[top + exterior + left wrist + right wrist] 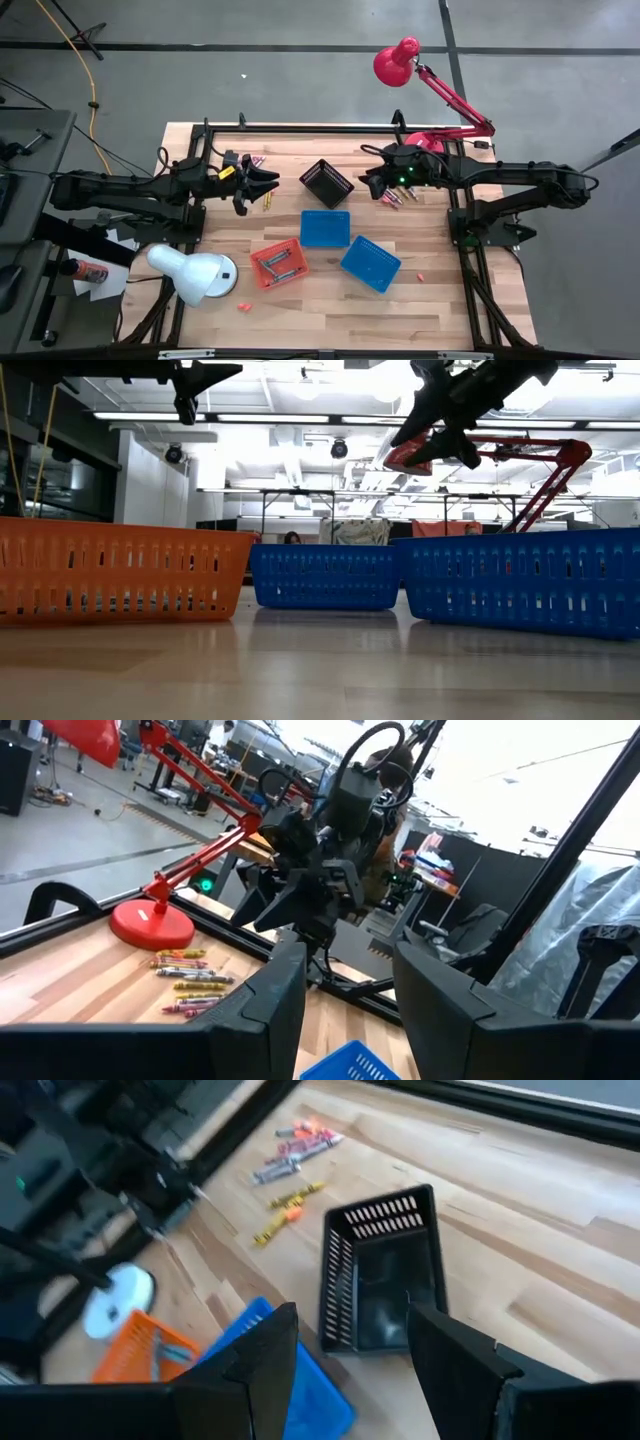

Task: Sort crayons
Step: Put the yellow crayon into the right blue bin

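Orange basket [120, 573] mesh fills the low view's near left, with two blue baskets [520, 582] at its right, and overhead a black basket [326, 183] sits at table centre between both raised arms. Pale wood table [420, 310] carries a white lamp [195, 274] at seven o'clock and a red lamp [398, 62] at one o'clock, grey floor around. Crayons [398, 197], thin mixed-colour sticks, lie under the right gripper [372, 184], others by the left gripper [270, 186], some in the orange basket; both sets of fingers stand parted, holding nothing.

No text, label, brand or number can be read in any view. The crayons' [190, 982] wrappers are too small to make out.
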### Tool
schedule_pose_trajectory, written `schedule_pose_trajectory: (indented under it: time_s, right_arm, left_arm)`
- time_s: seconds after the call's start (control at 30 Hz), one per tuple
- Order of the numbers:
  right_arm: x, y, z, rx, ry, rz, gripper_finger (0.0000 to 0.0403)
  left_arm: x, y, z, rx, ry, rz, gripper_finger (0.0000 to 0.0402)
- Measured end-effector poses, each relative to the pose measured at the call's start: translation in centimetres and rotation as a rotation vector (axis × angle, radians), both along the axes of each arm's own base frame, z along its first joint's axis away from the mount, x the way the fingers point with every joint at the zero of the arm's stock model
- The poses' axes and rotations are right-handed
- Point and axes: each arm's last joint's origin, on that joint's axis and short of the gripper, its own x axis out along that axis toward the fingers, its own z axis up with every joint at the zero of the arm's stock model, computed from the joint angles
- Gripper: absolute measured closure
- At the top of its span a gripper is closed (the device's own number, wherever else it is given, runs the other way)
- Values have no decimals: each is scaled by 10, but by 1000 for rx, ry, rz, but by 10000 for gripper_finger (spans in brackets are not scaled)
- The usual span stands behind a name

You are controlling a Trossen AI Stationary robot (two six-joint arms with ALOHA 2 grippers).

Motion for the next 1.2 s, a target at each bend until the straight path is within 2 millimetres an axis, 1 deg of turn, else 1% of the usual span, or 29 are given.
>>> schedule_pose_trajectory:
  time_s: [0.13, 0.27, 0.4, 0.47, 0.6, 0.87, 1.0, 1.2]
  right_arm:
    - [-4, -1, -6, -26, 87, 41, 218]
    - [-10, 0, -13, -23, 183, 152, 218]
    - [-15, 2, -18, -55, 267, 224, 218]
    - [-16, 2, -18, -69, 283, 238, 218]
    - [-16, 2, -18, -72, 282, 240, 218]
    - [-15, 2, -18, -13, 254, 178, 218]
    - [-12, 1, -14, -4, 205, 150, 218]
    - [-7, -2, -8, -6, 118, 48, 218]
  left_arm:
    - [0, 0, 0, -12, 0, -1, 263]
    - [0, 0, -2, -15, 14, 3, 263]
    - [0, 1, -3, 5, 32, 46, 263]
    - [0, 2, -3, -1, 31, 68, 263]
    - [0, 3, -3, -16, 29, 106, 263]
    - [0, 3, -3, -31, 26, 106, 263]
    - [0, 5, -3, -51, 22, 110, 263]
    - [-1, 9, -3, -48, 24, 106, 263]
